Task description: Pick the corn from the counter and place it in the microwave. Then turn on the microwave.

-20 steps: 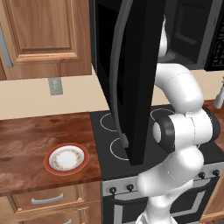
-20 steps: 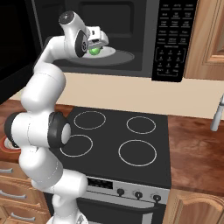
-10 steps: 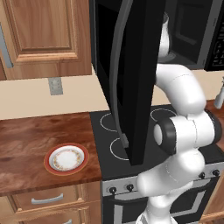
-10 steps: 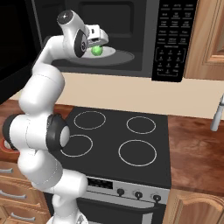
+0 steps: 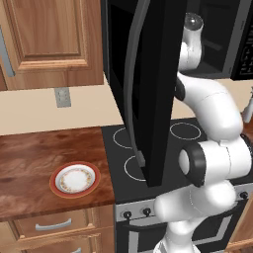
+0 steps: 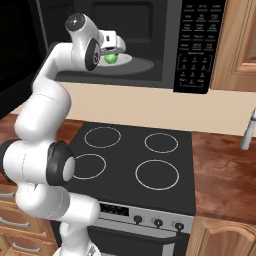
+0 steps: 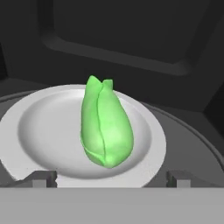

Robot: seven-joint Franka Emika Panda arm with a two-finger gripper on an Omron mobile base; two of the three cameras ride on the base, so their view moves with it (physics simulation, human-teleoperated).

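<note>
Your gripper [image 7: 107,178] has backed a little away from the corn [image 7: 105,127], jaws spread wide and holding nothing. The corn lies on the pale turntable plate [image 7: 43,131] inside the microwave [image 6: 165,45], so the placing looks done; closing up and starting remain. The open door [image 5: 153,89] hangs over the stovetop [image 6: 140,165], beside your arm. The red-rimmed plate [image 5: 75,179] sits on the counter [image 5: 29,158], well apart.
</note>
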